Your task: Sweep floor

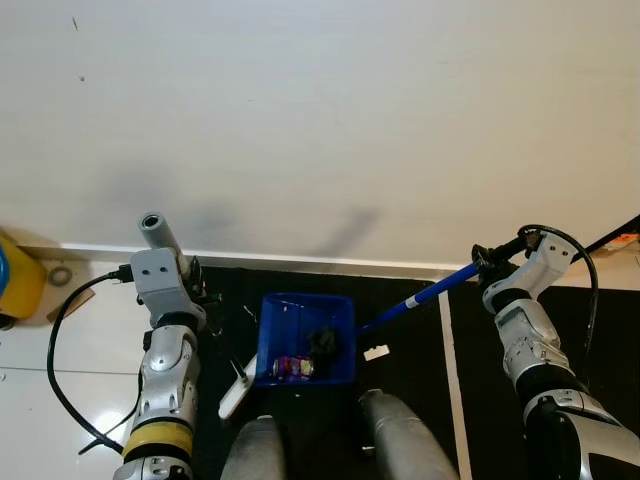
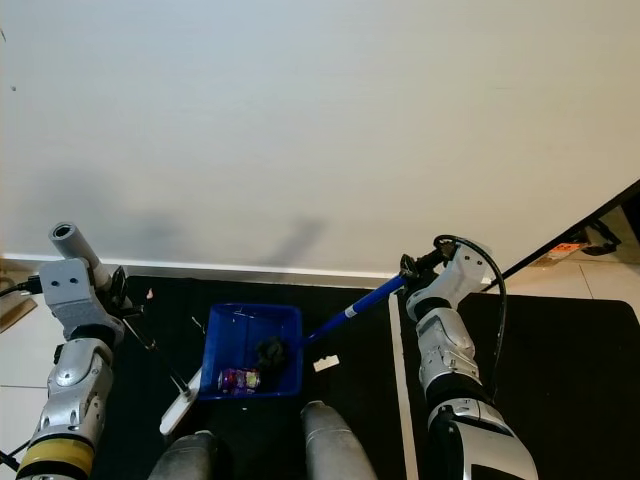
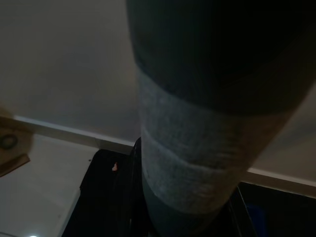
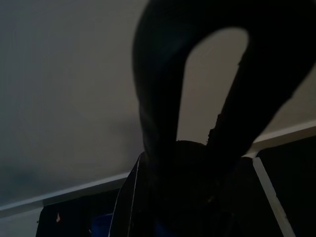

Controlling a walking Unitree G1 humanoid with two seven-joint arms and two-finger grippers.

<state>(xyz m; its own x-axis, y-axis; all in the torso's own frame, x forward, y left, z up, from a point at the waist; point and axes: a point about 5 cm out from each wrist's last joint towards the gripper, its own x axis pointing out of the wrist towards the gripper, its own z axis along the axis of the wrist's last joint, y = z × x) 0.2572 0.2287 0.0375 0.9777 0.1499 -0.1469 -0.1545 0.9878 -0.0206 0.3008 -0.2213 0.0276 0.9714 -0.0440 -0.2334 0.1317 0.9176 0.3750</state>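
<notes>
right gripper point(image 1: 487, 262) fingers pinch the slim blue dustpan handle point(image 1: 420, 297), slanting lower-left toward the boxy blue plastic dustpan point(image 1: 305, 338); left gripper point(image 1: 192, 280) fingers' state unclear.

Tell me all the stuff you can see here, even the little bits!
Dustpan: one, blue, on the black mat by the wall, between the arms.
Can: one, purple and pink, lying inside the dustpan.
Dark clump: one, black, inside the dustpan beside the can.
Scrap: one, white, on the mat just right of the dustpan.
Dustpan handle: one, blue, slanting from the right gripper down to the dustpan.
Grey handle: one, held upright at the left gripper.
Mat: black, along the wall.
Yellow thing: one, far left on the pale floor.
Left gripper: one, black, closed on the grey handle.
Right gripper: one, black, closed on the dustpan handle.
</notes>
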